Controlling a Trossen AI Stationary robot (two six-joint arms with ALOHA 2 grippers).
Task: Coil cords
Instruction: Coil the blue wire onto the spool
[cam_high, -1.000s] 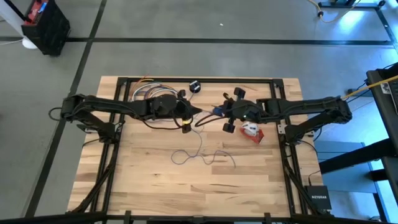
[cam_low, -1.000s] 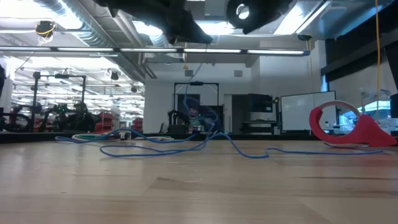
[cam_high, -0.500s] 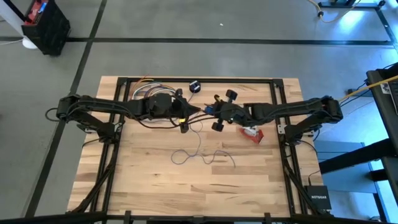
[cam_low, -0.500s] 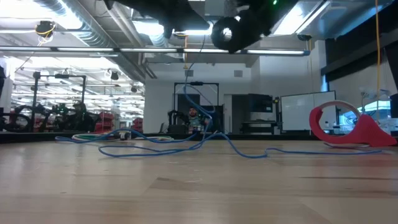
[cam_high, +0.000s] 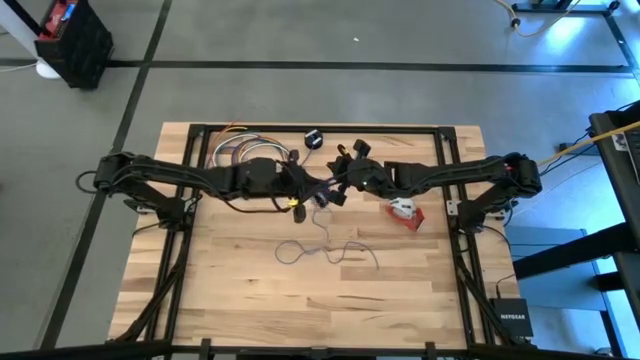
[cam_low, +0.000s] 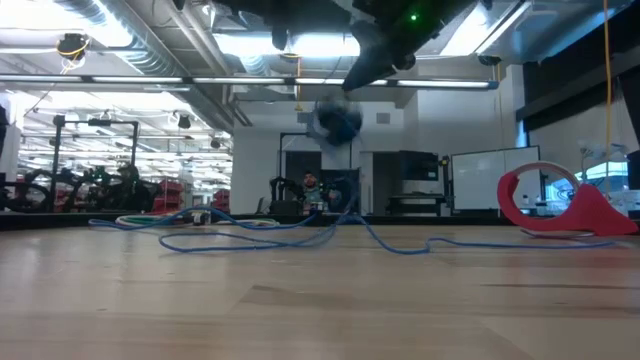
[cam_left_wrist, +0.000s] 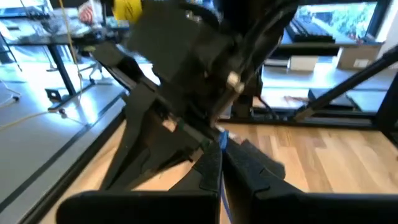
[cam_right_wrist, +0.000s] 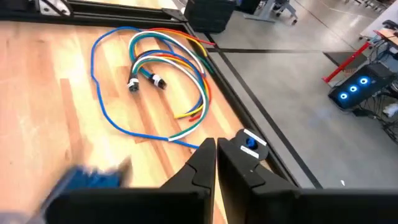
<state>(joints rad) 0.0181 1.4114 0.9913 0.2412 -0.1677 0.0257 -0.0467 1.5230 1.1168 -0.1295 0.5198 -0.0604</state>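
The thin bluish cord (cam_high: 320, 250) lies in loose bends on the wooden table and rises (cam_low: 350, 200) to my two grippers, which meet above the table's middle. A blurred blue bunch of it (cam_low: 335, 122) hangs under them, also seen as a blue bunch (cam_right_wrist: 87, 177). My left gripper (cam_high: 306, 186) is shut on the cord (cam_left_wrist: 221, 149). My right gripper (cam_high: 328, 189) faces it, fingers shut (cam_right_wrist: 215, 158). A small black puck (cam_high: 313, 138) sits near the far edge. A red-and-white thing (cam_high: 404, 212) rests on the table to the right. My left gripper pinches a single strand of the blue cord (cam_left_wrist: 222, 142) between its two fingertips, coming nearly level from the table's left. The strand runs down out of the fingers and hangs slack, clear of the table there. My right gripper is shut at the cord bunch, slanting down from the table's right. Its own fingers hide the place of contact, so the part it has cannot be told.
A bundle of coloured cables (cam_right_wrist: 168, 81) lies at the far left of the table (cam_high: 250, 300), inside the black frame rail (cam_high: 330, 128). The near half of the table holds only the cord's loose bends.
My right gripper has gone toward the table's left and down, closing up to my left gripper and tipping further downward. The hanging loop of cord has drawn up into a bunch under the grippers. The bends on the table have stayed in place.
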